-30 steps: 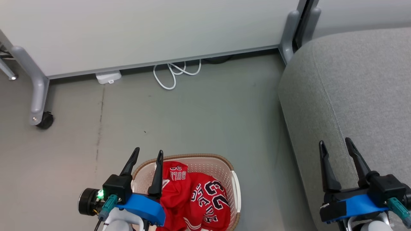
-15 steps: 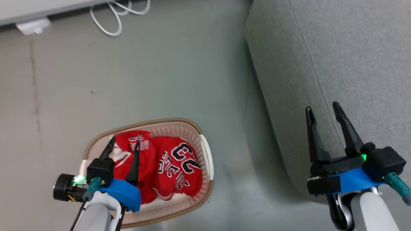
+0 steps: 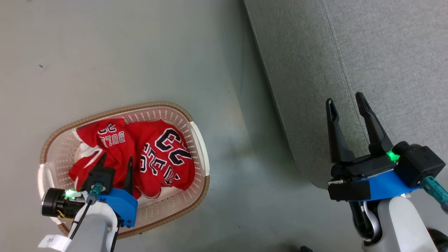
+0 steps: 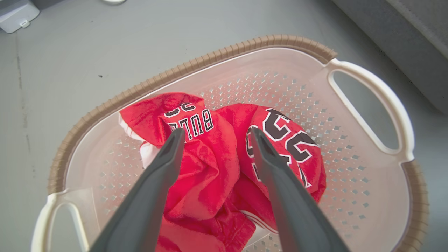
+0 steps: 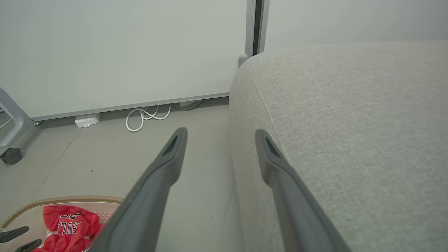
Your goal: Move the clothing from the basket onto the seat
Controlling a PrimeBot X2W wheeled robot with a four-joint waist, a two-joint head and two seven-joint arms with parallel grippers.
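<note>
– Red fabric sports garments with white trim [image 3: 140,154], where are they?
– Crumpled in the cream perforated plastic basket [image 3: 196,133]. Left end effector [image 3: 117,156] hangs spread over them. Light, limp, likely slippery: pinch a raised fold near the middle.

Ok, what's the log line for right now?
left hand: open, over red Bulls clothing in laundry basket | right hand: open, by grey sofa | moved: nothing yet
</note>
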